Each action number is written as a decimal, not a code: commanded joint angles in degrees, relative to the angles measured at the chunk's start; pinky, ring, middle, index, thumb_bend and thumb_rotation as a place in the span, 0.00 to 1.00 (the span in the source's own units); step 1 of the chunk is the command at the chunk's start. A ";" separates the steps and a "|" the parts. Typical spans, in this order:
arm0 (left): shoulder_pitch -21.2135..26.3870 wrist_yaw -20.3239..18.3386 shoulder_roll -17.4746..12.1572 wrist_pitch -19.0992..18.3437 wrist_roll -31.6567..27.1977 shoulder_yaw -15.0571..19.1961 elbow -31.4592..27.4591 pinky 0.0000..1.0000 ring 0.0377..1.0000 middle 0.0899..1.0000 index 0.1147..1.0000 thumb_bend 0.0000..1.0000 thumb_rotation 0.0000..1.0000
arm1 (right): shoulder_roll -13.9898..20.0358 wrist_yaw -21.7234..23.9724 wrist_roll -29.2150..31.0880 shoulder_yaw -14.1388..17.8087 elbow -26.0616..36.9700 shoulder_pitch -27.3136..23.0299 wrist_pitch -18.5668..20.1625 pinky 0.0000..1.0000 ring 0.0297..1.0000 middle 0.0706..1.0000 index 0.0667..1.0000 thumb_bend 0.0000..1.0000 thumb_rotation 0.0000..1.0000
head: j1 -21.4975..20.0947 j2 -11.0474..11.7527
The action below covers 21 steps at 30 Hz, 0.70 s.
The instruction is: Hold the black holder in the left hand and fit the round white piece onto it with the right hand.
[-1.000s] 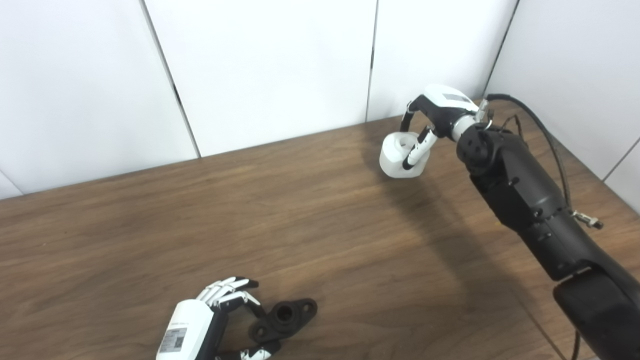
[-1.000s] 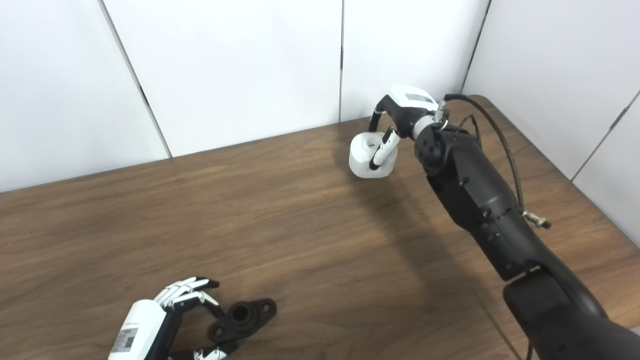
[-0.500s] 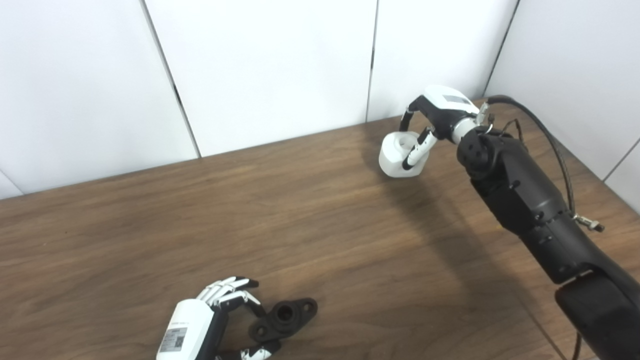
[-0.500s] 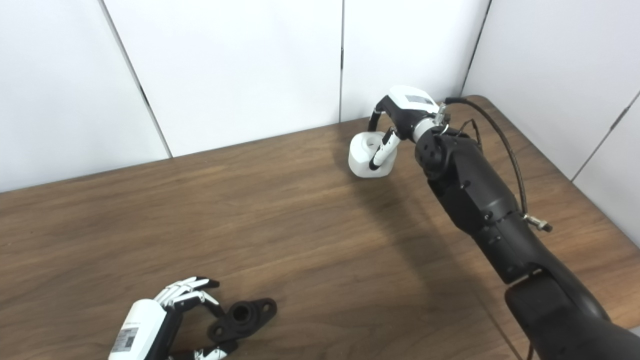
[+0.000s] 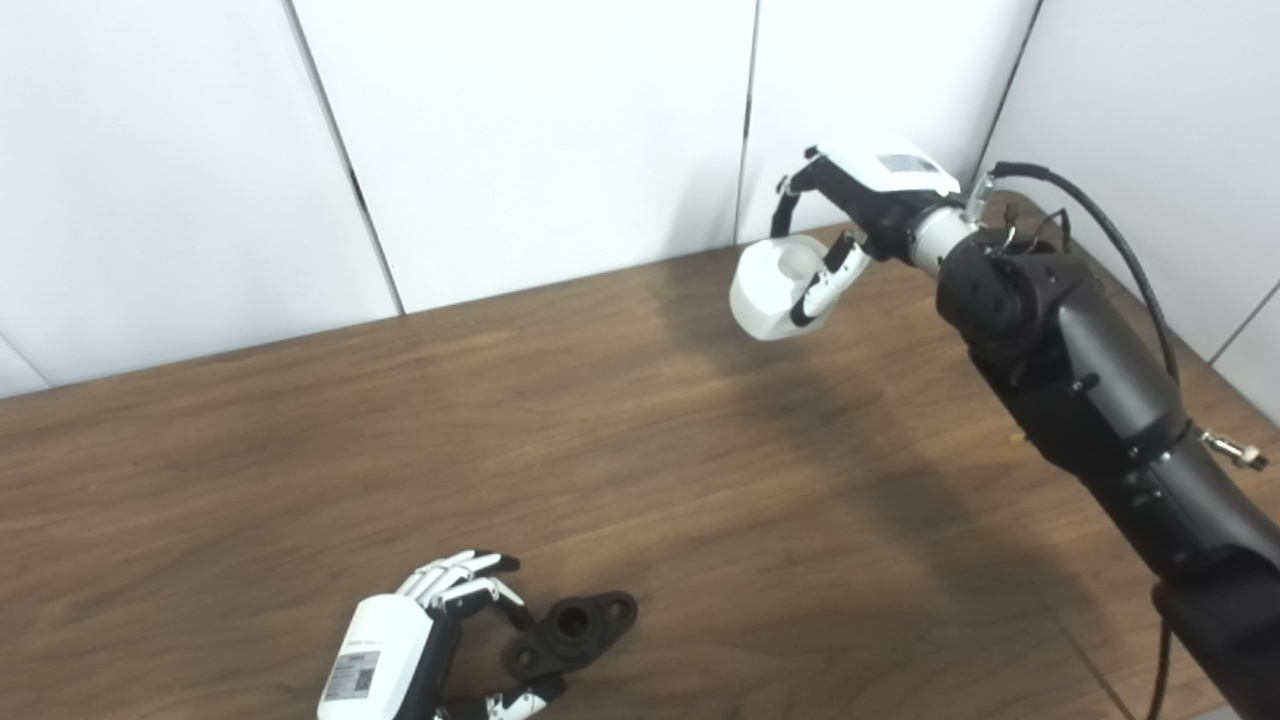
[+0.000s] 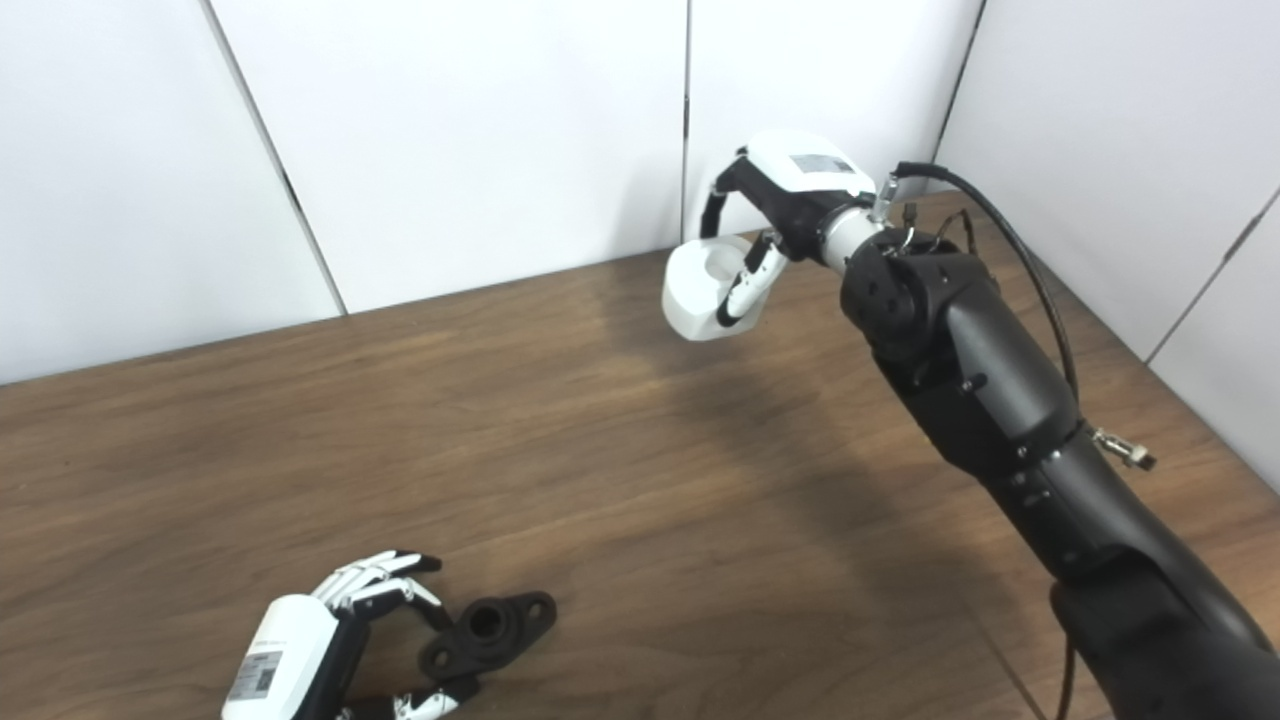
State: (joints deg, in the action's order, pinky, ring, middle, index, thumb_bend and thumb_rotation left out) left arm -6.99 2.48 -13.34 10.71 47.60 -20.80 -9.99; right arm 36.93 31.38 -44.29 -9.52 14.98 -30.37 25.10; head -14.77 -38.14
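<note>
Over at the far right of the brown wooden bench (image 5: 640,470), the right robot hand (image 5: 850,215) holds the round white piece (image 5: 775,290) up off the wood, close to the white wall panels (image 5: 540,140) behind it. Its fingers (image 5: 790,195) curl over the top of the piece and the thumb (image 5: 825,290) presses against the near side, so the piece is pinched between them, tilted with its hollowed face turned up and a little toward me. A soft shadow lies on the bench below and in front of it. The black forearm (image 5: 1080,390) runs back to the lower right corner, with a dark cable (image 5: 1120,250) looping along it.

Near the front edge on the left, the left robot hand (image 6: 330,640) rests low over the bench with its fingers (image 6: 380,580) spread partway. The black holder (image 6: 490,630) lies flat on the wood just beside it, its round socket facing up and a mounting ear sticking out at each end. The fingers and the thumb (image 6: 430,700) bracket the holder's near end; I cannot tell whether they actually touch it, but the hand is not closed around it. The holder and the white piece are well apart, at opposite corners of the bench.
</note>
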 commanded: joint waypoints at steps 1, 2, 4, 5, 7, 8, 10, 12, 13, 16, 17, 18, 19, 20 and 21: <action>-0.79 -0.63 0.97 -1.64 1.71 -1.18 2.93 0.81 0.82 0.76 0.42 0.52 0.04 | 2.16 2.02 -0.42 0.60 4.92 -2.55 0.47 0.99 0.94 0.79 0.45 0.52 0.14 | 0.46 -0.06; -0.77 -0.78 1.17 -1.88 1.92 -1.30 2.89 0.82 0.82 0.76 0.42 0.52 0.04 | 2.25 3.39 -0.46 0.54 6.54 -2.72 0.72 0.98 0.94 0.79 0.45 0.52 0.14 | 1.00 -0.22; -0.75 -1.01 1.48 -2.38 2.20 -1.56 2.81 0.82 0.83 0.76 0.42 0.52 0.04 | 2.16 6.86 -0.97 0.84 10.44 -2.85 1.48 0.97 0.94 0.79 0.45 0.52 0.14 | 2.00 -0.51; -0.74 -1.05 1.62 -2.57 2.33 -1.69 2.77 0.83 0.83 0.76 0.42 0.52 0.04 | 2.14 8.03 -1.14 1.13 11.59 -2.84 1.65 0.97 0.93 0.79 0.45 0.52 0.14 | 2.36 -0.62; -0.73 -0.67 2.10 -2.62 2.49 -1.90 3.11 0.83 0.83 0.76 0.42 0.52 0.04 | 1.79 12.31 -0.39 2.27 16.35 -2.96 1.78 0.99 0.93 0.78 0.45 0.52 0.14 | 4.10 -1.33; -0.72 -0.59 2.31 -2.72 2.58 -2.00 3.20 0.84 0.83 0.76 0.42 0.52 0.04 | 1.73 13.98 -0.12 2.65 17.94 -3.09 1.79 0.98 0.92 0.77 0.45 0.52 0.14 | 4.32 -1.41; -0.67 -0.73 2.73 -3.29 2.95 -2.27 3.17 0.85 0.84 0.76 0.42 0.52 0.04 | 1.23 18.65 -0.19 3.49 21.45 -3.78 1.79 0.92 0.90 0.76 0.45 0.52 0.14 | 5.29 -1.82; -0.52 -1.44 3.23 -4.46 3.50 -2.73 2.81 0.86 0.84 0.77 0.42 0.52 0.04 | -0.13 24.10 0.07 5.07 24.45 -4.74 1.80 0.87 0.89 0.76 0.45 0.52 0.14 | 7.30 -2.71; -0.42 -1.66 3.45 -5.02 3.75 -2.98 2.64 0.86 0.84 0.77 0.42 0.52 0.04 | -0.77 26.37 0.24 5.79 25.49 -5.18 1.80 0.87 0.88 0.75 0.45 0.52 0.14 | 7.94 -3.06; -0.16 -1.77 3.98 -5.93 4.47 -3.63 2.53 0.86 0.85 0.77 0.42 0.52 0.05 | -2.76 32.31 0.04 7.73 27.98 -6.40 1.80 0.86 0.88 0.75 0.45 0.52 0.14 | 9.94 -4.11; -0.01 -1.51 4.10 -5.95 4.64 -3.85 2.77 0.86 0.85 0.78 0.42 0.52 0.05 | -3.59 34.44 -0.16 8.12 29.06 -6.94 1.81 0.87 0.88 0.75 0.45 0.52 0.14 | 10.39 -4.38; 0.13 -1.39 4.22 -6.08 4.76 -4.07 2.93 0.86 0.85 0.78 0.42 0.52 0.05 | -4.39 36.52 -0.35 8.46 30.11 -7.49 1.81 0.87 0.87 0.75 0.45 0.52 0.14 | 10.85 -4.70; 0.24 -1.35 4.36 -6.26 4.86 -4.25 3.03 0.87 0.85 0.78 0.42 0.52 0.05 | -5.20 38.21 -0.40 8.85 31.01 -7.92 1.81 0.87 0.87 0.75 0.45 0.52 0.14 | 11.04 -4.95; 0.35 -1.41 4.48 -6.46 4.93 -4.41 3.08 0.87 0.86 0.78 0.42 0.52 0.05 | -6.12 39.69 -0.41 9.23 31.88 -8.22 1.81 0.87 0.87 0.75 0.45 0.52 0.14 | 11.25 -5.16; 0.45 -1.62 4.58 -6.73 5.03 -4.57 2.98 0.87 0.86 0.78 0.42 0.52 0.05 | -6.86 40.61 -0.18 9.53 32.55 -8.37 1.82 0.88 0.87 0.76 0.45 0.52 0.14 | 11.39 -5.48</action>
State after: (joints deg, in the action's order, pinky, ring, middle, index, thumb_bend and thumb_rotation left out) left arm -6.02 2.53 -8.97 4.95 50.89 -23.80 -9.55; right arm 30.06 66.51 -44.03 -1.41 45.85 -35.62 26.62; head -3.34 -43.59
